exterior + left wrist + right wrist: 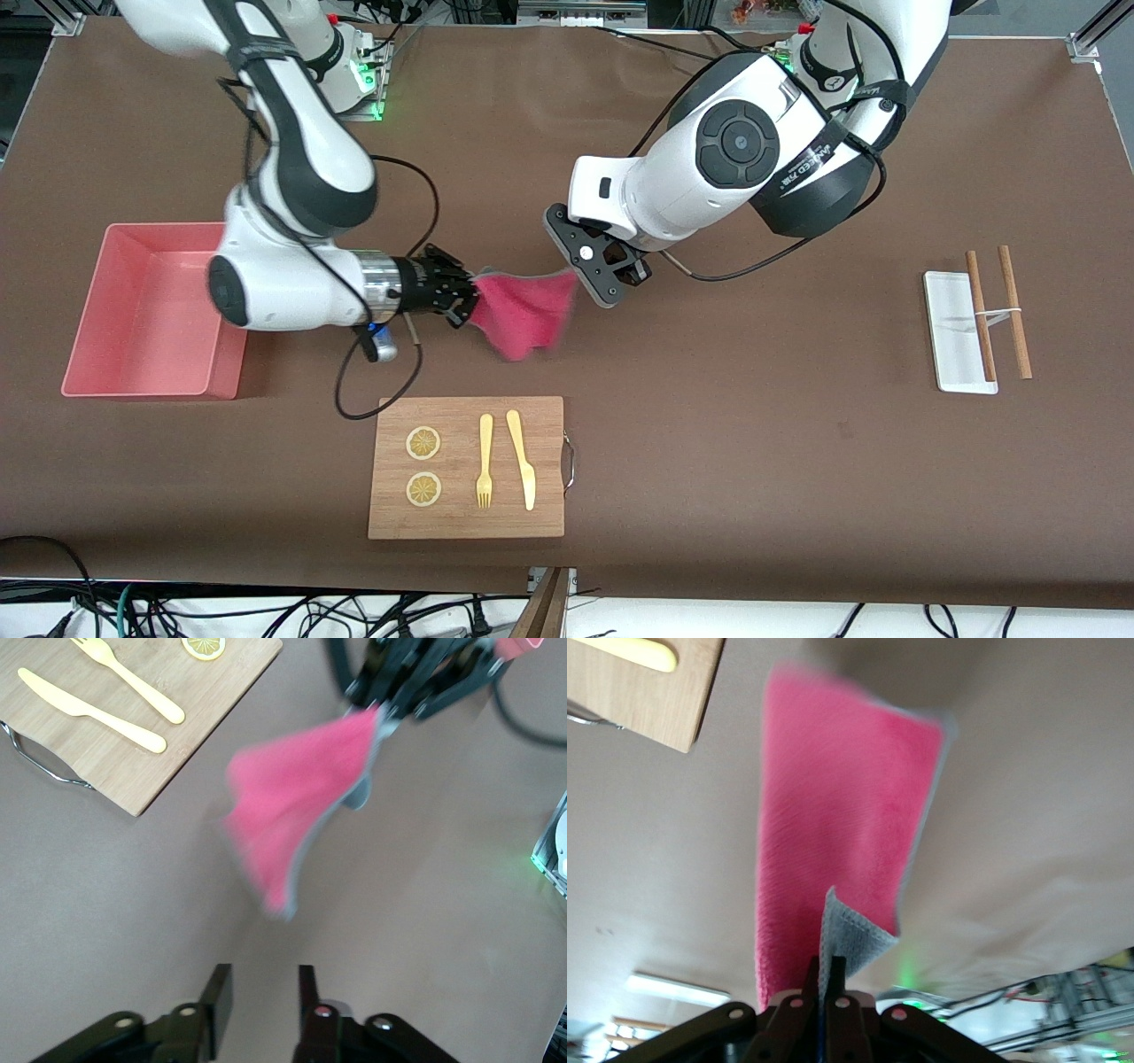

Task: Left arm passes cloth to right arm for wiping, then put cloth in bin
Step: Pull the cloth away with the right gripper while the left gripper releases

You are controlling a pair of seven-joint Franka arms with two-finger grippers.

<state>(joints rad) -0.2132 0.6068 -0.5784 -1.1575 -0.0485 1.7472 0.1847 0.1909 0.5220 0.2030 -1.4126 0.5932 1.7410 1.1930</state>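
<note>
The crimson-pink cloth (524,312) hangs in the air over bare table between the two grippers. My right gripper (468,297) is shut on one corner of it. In the right wrist view the jaws (833,973) pinch that corner, with the grey face folded over and the pink face (833,824) hanging away. My left gripper (595,282) is open and empty, just off the cloth's other upper corner. Its wrist view shows parted fingers (259,997) with the cloth (297,811) and the right gripper (416,682) farther off. The pink bin (89,310) stands at the right arm's end.
A wooden board (467,523) with two lemon slices, a yellow fork and a yellow knife lies nearer the front camera than the cloth. It also shows in the left wrist view (133,762). A small white tray (952,332) with two wooden sticks lies at the left arm's end.
</note>
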